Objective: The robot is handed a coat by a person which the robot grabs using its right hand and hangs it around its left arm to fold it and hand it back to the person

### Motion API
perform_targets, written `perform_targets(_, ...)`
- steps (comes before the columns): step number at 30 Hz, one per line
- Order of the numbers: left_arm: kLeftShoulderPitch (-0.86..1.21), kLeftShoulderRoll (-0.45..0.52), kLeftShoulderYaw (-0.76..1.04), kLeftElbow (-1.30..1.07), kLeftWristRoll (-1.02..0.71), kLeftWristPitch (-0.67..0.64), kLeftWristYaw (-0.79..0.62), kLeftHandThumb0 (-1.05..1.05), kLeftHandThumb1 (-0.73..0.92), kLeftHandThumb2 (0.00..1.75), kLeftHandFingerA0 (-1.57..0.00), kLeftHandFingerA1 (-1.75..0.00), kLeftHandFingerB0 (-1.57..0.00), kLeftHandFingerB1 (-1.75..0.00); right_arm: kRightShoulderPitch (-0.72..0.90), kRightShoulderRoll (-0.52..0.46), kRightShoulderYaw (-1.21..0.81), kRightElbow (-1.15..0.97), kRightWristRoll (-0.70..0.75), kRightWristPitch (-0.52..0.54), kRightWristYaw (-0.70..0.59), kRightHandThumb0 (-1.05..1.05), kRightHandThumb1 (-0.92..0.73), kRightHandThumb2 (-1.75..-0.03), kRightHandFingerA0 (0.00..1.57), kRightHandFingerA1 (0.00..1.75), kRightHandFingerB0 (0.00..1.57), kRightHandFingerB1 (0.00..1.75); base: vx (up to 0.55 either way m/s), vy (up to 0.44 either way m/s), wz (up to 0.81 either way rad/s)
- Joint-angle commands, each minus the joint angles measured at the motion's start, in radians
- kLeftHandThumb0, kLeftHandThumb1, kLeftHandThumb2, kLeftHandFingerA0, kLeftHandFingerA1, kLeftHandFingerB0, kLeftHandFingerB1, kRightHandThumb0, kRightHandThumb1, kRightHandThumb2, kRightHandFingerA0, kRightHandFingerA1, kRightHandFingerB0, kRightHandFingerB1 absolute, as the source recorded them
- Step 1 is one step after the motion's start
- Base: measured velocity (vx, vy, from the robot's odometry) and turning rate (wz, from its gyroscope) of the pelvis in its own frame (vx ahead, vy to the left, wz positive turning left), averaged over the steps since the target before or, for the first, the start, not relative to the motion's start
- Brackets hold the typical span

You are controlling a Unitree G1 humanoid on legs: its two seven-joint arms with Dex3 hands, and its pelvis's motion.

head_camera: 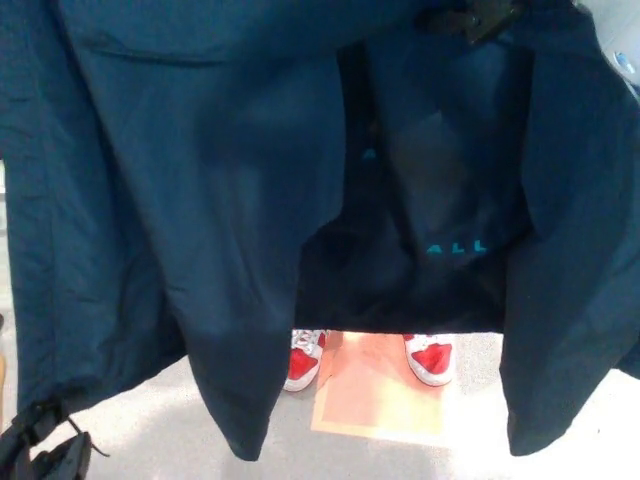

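At the far right top edge: right hand (472, 18) against a dark blue coat (200, 200) hanging across the whole view.
Only a black sliver of the hand shows, cut off by the frame, so whether it is closed on the cloth cannot be told; a pale grey arm casing (622, 50) sits just right of it. The coat hangs open-fronted from above, with broad panels left and right and darker lining with teal lettering (455, 247) between them. It is probably lifted high so it can drape over the left arm, which is hidden; the left hand shows at the bottom left corner. Beyond the hem, a person's red shoes (432, 360) stand either side of an orange floor marking (380, 400), facing the robot, likely waiting for the hand-back. Near left: the left hand's black fingers.
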Motion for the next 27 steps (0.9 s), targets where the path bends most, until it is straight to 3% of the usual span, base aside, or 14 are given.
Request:
perform_targets(1, 0.057, 0.006, 0.017, -0.099, -0.078, 0.041, -0.088, -0.66, 0.89, 0.66, -0.25, -0.33, -0.18, -0.31, -0.244, 0.09, -0.163, 0.214, -0.042, -0.142, -0.741, -0.3, -0.79, -0.67, 0.8, 1.64, 0.68, 1.44, 0.0, 0.0, 0.0)
perform_targets(5, 0.06, 0.003, 0.023, -0.121, -0.089, 0.044, -0.098, -0.65, 0.87, 0.66, -0.22, -0.33, -0.16, -0.3, -0.293, 0.099, -0.184, 0.245, -0.028, -0.14, -0.757, -0.21, -0.77, -0.66, 0.87, 1.64, 0.69, 1.45, 0.0, 0.0, 0.0)
perform_targets(6, 0.065, 0.003, 0.023, -0.131, -0.092, 0.044, -0.107, -0.34, 0.59, 1.11, 0.0, -0.47, 0.0, -0.47, -0.309, 0.102, -0.195, 0.256, -0.017, -0.14, -0.751, -0.2, -0.78, -0.66, 1.08, 1.25, 0.89, 1.17, 0.0, 0.0, 0.0)
perform_targets(9, 0.071, 0.003, 0.023, -0.145, -0.096, 0.031, -0.123, -0.35, 0.58, 1.11, 0.0, -0.47, 0.0, -0.47, -0.343, 0.095, -0.186, 0.277, -0.034, -0.136, -0.759, -0.17, -0.68, -0.67, 1.07, 1.16, 0.93, 1.11, 0.0, 0.0, 0.0)
perform_targets(11, 0.072, 0.001, 0.026, -0.157, -0.106, 0.041, -0.136, -0.35, 0.57, 1.1, 0.0, -0.47, 0.0, -0.47, -0.363, 0.096, -0.205, 0.289, -0.017, -0.128, -0.745, -0.26, -0.8, -0.63, 1.13, 1.03, 0.97, 0.96, 0.0, 0.0, 0.0)
perform_targets(13, 0.071, 0.004, 0.022, -0.167, -0.106, 0.048, -0.151, -0.35, 0.57, 1.1, 0.0, -0.47, 0.0, -0.47, -0.378, 0.095, -0.216, 0.298, -0.009, -0.133, -0.733, -0.21, -0.77, -0.65, 1.12, 1.13, 0.95, 1.1, 0.0, 0.0, 0.0)
perform_targets(14, 0.073, 0.006, 0.019, -0.176, -0.104, 0.047, -0.153, -0.69, 0.85, 0.65, -0.23, -0.32, -0.17, -0.29, -0.386, 0.093, -0.21, 0.3, -0.017, -0.129, -0.728, -0.17, -0.69, -0.65, 1.05, 1.3, 0.82, 1.31, 0.0, 0.0, 0.0)
perform_targets(15, 0.072, 0.012, 0.011, -0.19, -0.102, 0.045, -0.173, -0.35, 0.57, 1.11, 0.0, -0.48, 0.0, -0.47, -0.404, 0.09, -0.2, 0.308, -0.032, -0.132, -0.732, -0.15, -0.65, -0.65, 1.14, 1.18, 0.86, 1.33, 0.0, 0.0, 0.0)
perform_targets(16, 0.072, 0.014, 0.008, -0.195, -0.102, 0.045, -0.182, -0.35, 0.57, 1.11, 0.0, -0.48, 0.0, -0.47, -0.411, 0.089, -0.196, 0.313, -0.036, -0.134, -0.735, -0.15, -0.65, -0.65, 1.14, 1.18, 0.86, 1.33, 0.0, 0.0, 0.0)
perform_targets(17, 0.074, 0.01, 0.012, -0.203, -0.108, 0.048, -0.183, -0.67, 0.86, 0.65, -0.21, -0.33, -0.15, -0.3, -0.416, 0.091, -0.199, 0.317, -0.034, -0.137, -0.734, -0.18, -0.67, -0.64, 1.16, 1.14, 0.88, 1.32, 0.0, 0.0, 0.0)
perform_targets(21, 0.077, 0.007, 0.014, -0.222, -0.131, 0.067, -0.22, -0.68, 0.84, 0.65, -0.21, -0.32, -0.16, -0.3, -0.444, 0.096, -0.202, 0.335, -0.035, -0.136, -0.729, -0.3, -0.81, -0.63, 1.2, 0.91, 1.0, 0.9, 0.0, 0.0, 0.0)
perform_targets(22, 0.077, 0.01, 0.01, -0.223, -0.13, 0.072, -0.23, -0.68, 0.84, 0.65, -0.21, -0.32, -0.16, -0.3, -0.45, 0.099, -0.211, 0.337, -0.026, -0.138, -0.725, -0.3, -0.81, -0.63, 1.2, 0.91, 1.0, 0.9, 0.0, 0.0, 0.0)
perform_targets(23, 0.074, 0.017, 0.007, -0.223, -0.135, 0.07, -0.259, -0.36, 0.55, 1.09, 0.0, -0.48, 0.0, -0.48, -0.458, 0.099, -0.212, 0.341, -0.027, -0.148, -0.728, -0.27, -0.77, -0.63, 1.2, 0.89, 0.99, 0.87, 0.0, 0.0, 0.0)
perform_targets(27, 0.069, 0.029, -0.003, -0.237, -0.129, 0.077, -0.276, -0.36, 0.52, 1.07, 0.0, -0.47, 0.0, -0.47, -0.479, 0.107, -0.243, 0.354, -0.002, -0.143, -0.717, -0.32, -0.84, -0.65, 1.19, 0.81, 1.0, 0.8, 0.0, 0.0, 0.0)
